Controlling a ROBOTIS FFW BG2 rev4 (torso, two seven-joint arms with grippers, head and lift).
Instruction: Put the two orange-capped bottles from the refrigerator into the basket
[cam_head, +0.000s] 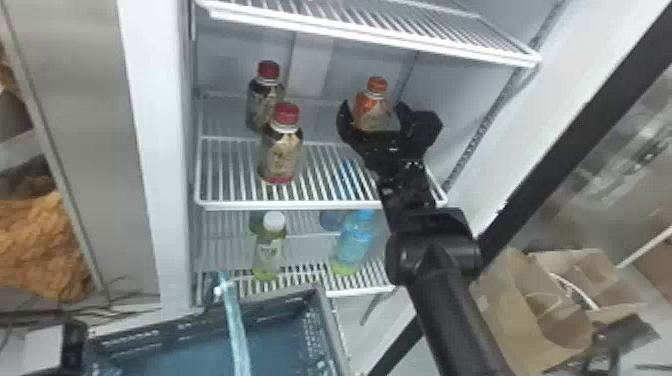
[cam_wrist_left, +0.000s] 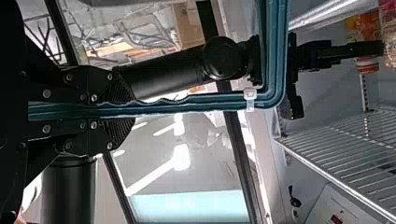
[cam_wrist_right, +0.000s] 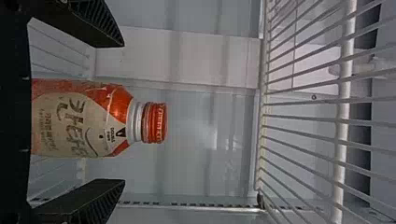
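Operator: Report progress on the two orange-capped bottles.

Technician: Transfer incomplete. One orange-capped bottle (cam_head: 372, 114) stands upright toward the back right corner of the refrigerator shelf (cam_head: 300, 205). The right gripper (cam_wrist_right: 124, 113) has its fingers apart, one on either side.

Operator: Left gripper (cam_wrist_left: 133, 109)?

Technician: Clamped on the handle (cam_wrist_left: 210, 101) of the basket (cam_head: 321, 302). Remaining: grasp, withdraw, deposit (whether the other bottle is already deposited, I cannot tell).
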